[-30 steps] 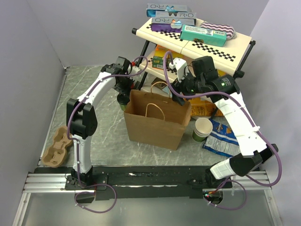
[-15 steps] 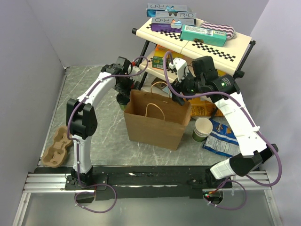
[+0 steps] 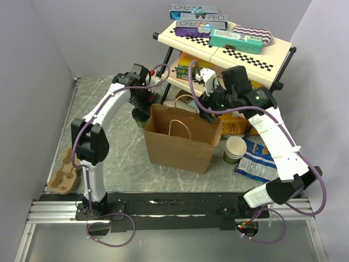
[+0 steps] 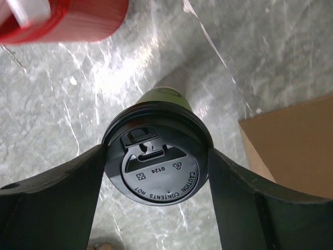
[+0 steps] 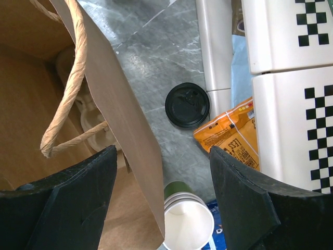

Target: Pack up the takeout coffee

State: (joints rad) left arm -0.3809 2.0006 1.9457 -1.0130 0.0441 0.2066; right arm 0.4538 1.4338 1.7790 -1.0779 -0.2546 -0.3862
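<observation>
Although the takeout coffee [image 4: 156, 166] is firmly in hand, the packing itself looks barely begun; the left jaws are pinching it by the rim of its black lid, one finger pressed on each side, and the cup hangs or stands directly beneath them (whether its base has left the worktop [image 4: 250, 47] I cannot tell). Beyond those jaws sits a red cup [image 4: 67, 21]; to their right shows a corner of the paper bag [image 3: 180, 144]. What seems left is the larger part: carrying the cup over the bag's rim, lowering it upright, and letting go. The right jaws are spread wide, straddling the bag's far wall without visibly gripping it, probably to keep the mouth open. Inside the bag, below the right jaws' left finger, lies a pale moulded shape [image 5: 93, 130], perhaps a cup carrier; no cup is seen in it. Outside the bag, between those fingers, are a loose black lid [image 5: 187, 105] and a stack of lidless green cups [image 5: 187, 219].
</observation>
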